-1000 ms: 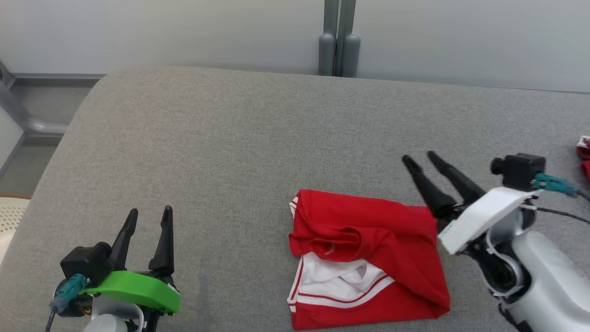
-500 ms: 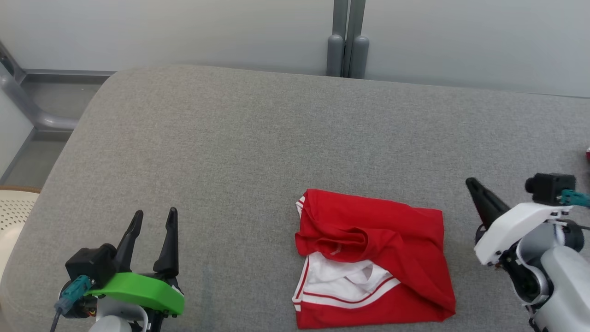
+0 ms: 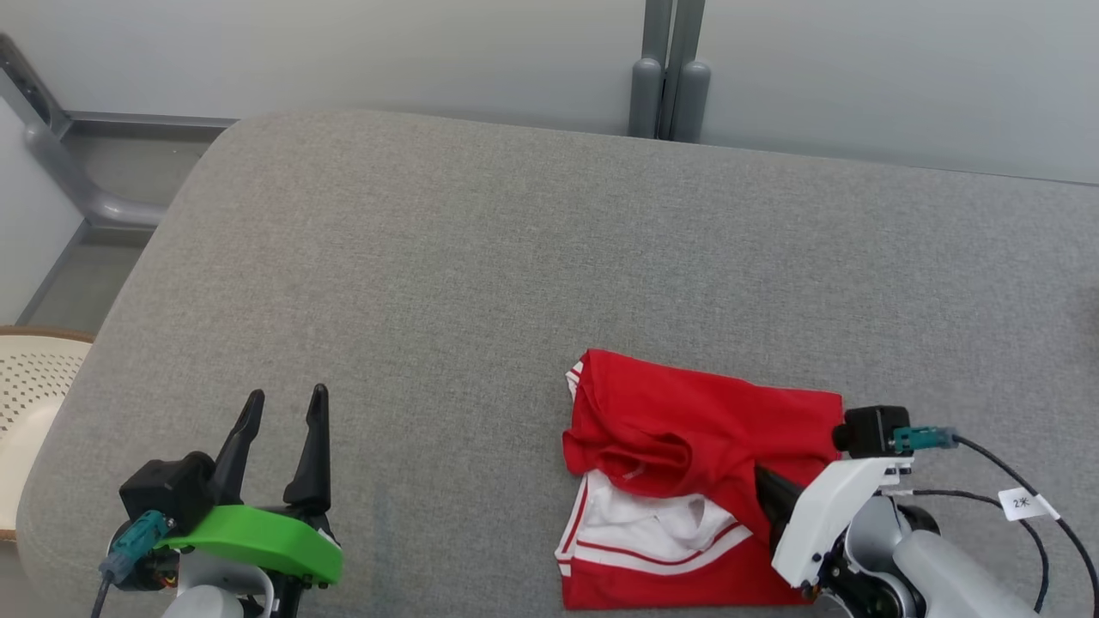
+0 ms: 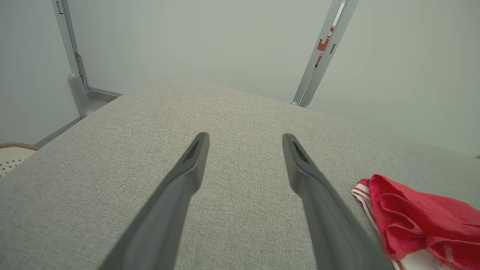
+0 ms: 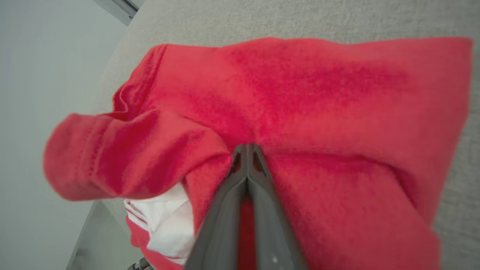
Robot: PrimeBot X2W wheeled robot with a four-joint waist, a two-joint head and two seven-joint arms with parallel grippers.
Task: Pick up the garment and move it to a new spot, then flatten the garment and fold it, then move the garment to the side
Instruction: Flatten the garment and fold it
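**Two grippers, one folded red garment: handling notes**

Garment (image 3: 687,412): red with white trim, folded into a rough rectangle on the grey fabric-covered desk (image 3: 429,257). It sits lower right of centre in the head view. The top layer is rumpled, a rolled red fold crosses the middle, and a white inner panel shows at its lower left.

Right gripper (image 5: 247,147): fingers pressed together, tips lying against a crease in the top red layer toward the bundle's right side. No cloth shows between the tips, and I cannot tell whether a thin ply is pinched.

Left gripper (image 3: 286,393): fingers spread, holding nothing, at lower left, well apart from the garment.

Handling (judgement):
- The cloth looks light, thin and limp, so lifted from one point it should sag and fall open.
- Layers can slide over each other, and cloth on the fabric cover probably drags rather than glides.
- The best hold is through all layers at a thick folded edge or corner. A top-ply pinch would likely peel the fold apart.

Edges and room:
- The garment's near edge almost reaches the bottom of the frame.
- Open desk spreads across the centre, top and upper left.
- The desk rounds off at upper left and drops along the left side, where a perforated cream basket (image 3: 26,378) sits beyond.
- Grey posts (image 3: 670,86) stand behind the far edge.
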